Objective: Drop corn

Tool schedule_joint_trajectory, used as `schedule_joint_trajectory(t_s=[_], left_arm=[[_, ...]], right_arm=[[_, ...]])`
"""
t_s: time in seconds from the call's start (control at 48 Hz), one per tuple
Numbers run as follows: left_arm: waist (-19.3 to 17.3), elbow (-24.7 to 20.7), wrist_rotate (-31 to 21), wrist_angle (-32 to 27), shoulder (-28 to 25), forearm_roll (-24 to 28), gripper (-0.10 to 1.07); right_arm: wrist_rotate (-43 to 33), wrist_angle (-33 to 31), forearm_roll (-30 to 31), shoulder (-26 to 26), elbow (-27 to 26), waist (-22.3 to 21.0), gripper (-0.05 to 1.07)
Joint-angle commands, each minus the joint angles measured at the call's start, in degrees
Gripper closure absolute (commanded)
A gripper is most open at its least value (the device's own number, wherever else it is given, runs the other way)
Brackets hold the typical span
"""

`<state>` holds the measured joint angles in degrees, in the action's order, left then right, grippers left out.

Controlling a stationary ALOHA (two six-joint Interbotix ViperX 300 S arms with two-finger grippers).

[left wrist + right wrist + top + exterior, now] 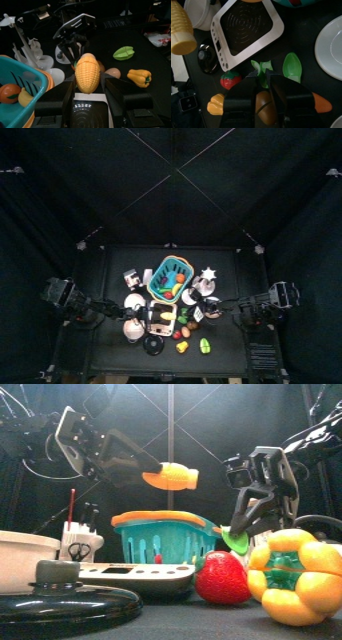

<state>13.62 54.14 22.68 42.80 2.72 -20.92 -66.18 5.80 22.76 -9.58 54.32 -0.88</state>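
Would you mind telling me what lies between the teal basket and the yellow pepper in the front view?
In the front view, a red strawberry sits between the teal basket and the yellow pepper, low on the table.

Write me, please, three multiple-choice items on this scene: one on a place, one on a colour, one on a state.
1. In the front view, the yellow bell pepper stands: A right of the red strawberry; B on a lid; C in mid-air.
2. The rim of the teal plastic basket is: A white; B orange; C purple.
3. The yellow corn cob is: A in the basket; B lying flat; C gripped by the left gripper.
Answers: A, it stands beside the strawberry; B, an orange band tops the basket; C, the jaws clamp the cob in the air.
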Motion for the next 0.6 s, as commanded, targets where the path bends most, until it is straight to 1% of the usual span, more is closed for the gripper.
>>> schedule_joint_trajectory(t_s=[0.0,0.125,0.229,0.333,0.375,0.479,0.521,0.583], left_arm=[[0.2,-0.3,0.0,0.0,0.9,0.2,0.40],[0.2,0.5,-0.1,0.0,1.1,0.0,0.40],[0.3,0.8,-0.1,-0.1,1.1,-0.4,0.40],[0.2,1.1,-0.1,-1.1,1.1,-0.9,0.39],[0.2,1.0,-0.1,-1.4,1.1,-1.1,0.39],[0.2,1.1,-0.1,-2.2,1.1,-1.4,0.39],[0.3,1.3,-0.1,-2.5,1.2,-1.6,0.39],[0.2,1.8,-0.2,-2.7,1.5,-1.8,0.39]], right_arm=[[0.1,0.0,0.2,-0.6,-1.2,-0.2,0.32],[0.1,-0.3,0.5,-0.7,-1.7,-0.3,0.29],[0.2,-0.4,2.9,-0.7,-2.5,-0.1,0.28],[0.2,-0.4,7.6,-0.8,-3.7,0.4,0.29],[0.2,-0.4,10.8,-0.8,-4.6,1.1,0.28],[0.0,-0.4,16.0,-0.9,-6.6,2.0,0.29],[-0.4,-0.7,17.3,-0.8,-7.4,2.0,0.29],[-0.4,-1.1,17.6,-0.9,-8.9,1.8,0.29]])
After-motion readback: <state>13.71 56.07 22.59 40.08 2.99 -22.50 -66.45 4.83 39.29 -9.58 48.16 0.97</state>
